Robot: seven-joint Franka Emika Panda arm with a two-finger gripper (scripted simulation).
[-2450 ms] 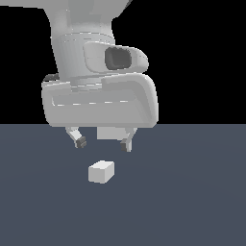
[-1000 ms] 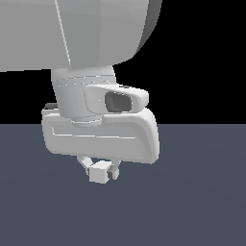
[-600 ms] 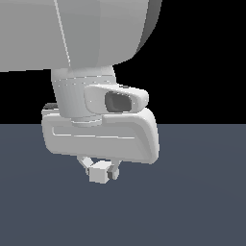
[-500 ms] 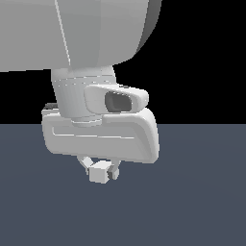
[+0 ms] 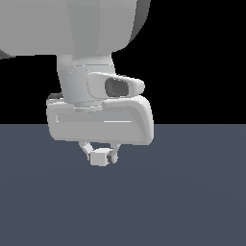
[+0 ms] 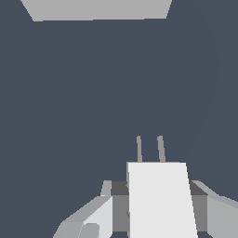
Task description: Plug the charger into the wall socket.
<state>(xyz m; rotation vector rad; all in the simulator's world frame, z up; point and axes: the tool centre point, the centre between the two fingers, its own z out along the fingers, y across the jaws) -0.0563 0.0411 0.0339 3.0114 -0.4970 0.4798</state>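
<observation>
The charger (image 5: 99,156) is clamped in your hand (image 5: 100,154), one finger on each side of the block. In the exterior view it hangs just under the palm, and it has been lifted clear of the desk (image 5: 192,202). In the wrist view the charger (image 6: 160,197) shows two thin prongs sticking out its front end, pointing across open desk toward a pale slab (image 6: 97,9) at the far edge.

What changed: 2.5 s ago the block lay loose on the desk with the hand spread wide above it. By 1.0 s ago the hand was down and closed on it, and hand and charger have risen a little since. So the grasp looks done and lifting has begun.

The pale slab is probably the wall socket, but no holes or dots show, so don't count on it. It's well apart from the prongs. Next you'd need to carry the charger forward, keeping the prongs level and lined up.
</observation>
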